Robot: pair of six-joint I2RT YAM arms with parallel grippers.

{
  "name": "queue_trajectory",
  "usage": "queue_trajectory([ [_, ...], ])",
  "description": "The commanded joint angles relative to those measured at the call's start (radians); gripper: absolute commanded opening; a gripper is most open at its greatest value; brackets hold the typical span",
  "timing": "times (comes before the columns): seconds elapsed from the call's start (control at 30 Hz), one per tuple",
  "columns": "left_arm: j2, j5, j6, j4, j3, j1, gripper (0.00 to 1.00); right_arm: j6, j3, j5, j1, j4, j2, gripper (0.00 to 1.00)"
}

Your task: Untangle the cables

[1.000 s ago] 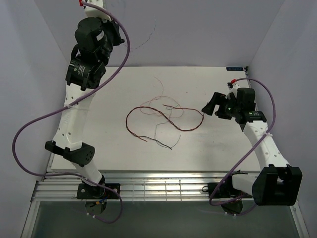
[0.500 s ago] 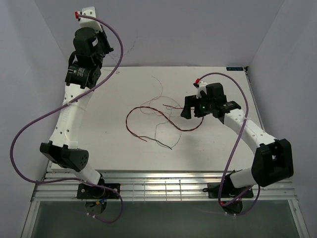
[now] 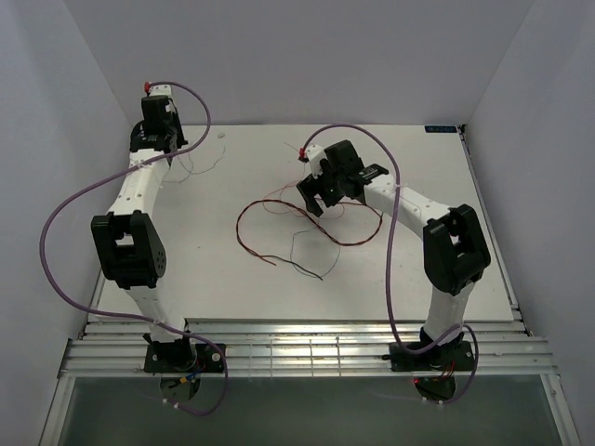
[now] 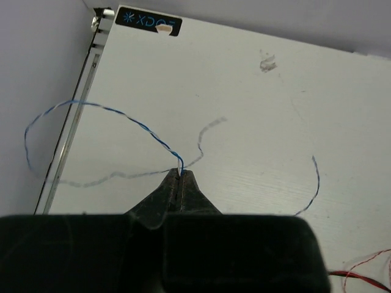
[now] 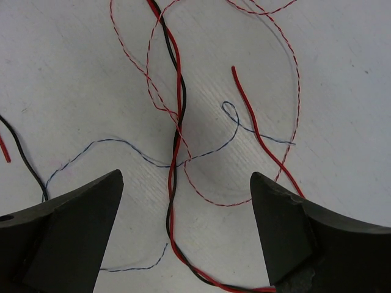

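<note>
The cables point(image 3: 279, 218) lie in a loose tangle at the table's middle. My right gripper point(image 3: 314, 200) hangs open just above it. In the right wrist view the gripper point(image 5: 186, 176) straddles a twisted red and black pair point(image 5: 177, 122). A pale red strand point(image 5: 287, 61), a fine blue-grey strand point(image 5: 122, 143) and a red wire point(image 5: 256, 128) cross there. My left gripper point(image 3: 172, 151) is at the far left corner. In the left wrist view it point(image 4: 179, 173) is shut on a thin blue-white strand point(image 4: 122, 113) that loops to the left above the table.
A black XDOF label point(image 4: 148, 23) marks the table's far left corner, beside the metal side rail point(image 4: 85, 91) and the wall. Purple hoses point(image 3: 56, 232) arc from both arms. A slatted metal rail point(image 3: 297, 348) runs along the near edge.
My right arm has swung left from the table's right side to over the tangle. My left arm has come down from high against the back wall to the table's far left corner.
</note>
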Motion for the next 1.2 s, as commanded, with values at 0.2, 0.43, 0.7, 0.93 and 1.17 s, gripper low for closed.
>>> queue_trajectory([
  [0.2, 0.044, -0.024, 0.049, 0.081, -0.088, 0.052, 0.00, -0.103, 0.179, 0.017, 0.033, -0.040, 0.163, 0.90],
  [0.43, 0.070, -0.081, -0.090, 0.101, -0.180, 0.066, 0.09, -0.083, 0.199, 0.016, 0.049, -0.037, 0.206, 0.90],
  [0.7, 0.087, -0.092, -0.181, 0.032, -0.153, 0.067, 0.89, -0.123, 0.201, 0.029, 0.061, -0.043, 0.226, 0.90],
  [0.93, -0.096, 0.234, -0.290, -0.005, -0.248, 0.066, 0.98, -0.143, 0.233, 0.034, 0.061, -0.052, 0.283, 0.95],
  [1.17, -0.208, 0.396, -0.327, -0.013, -0.318, 0.036, 0.98, -0.141, 0.213, 0.048, 0.061, -0.023, 0.300, 0.81],
])
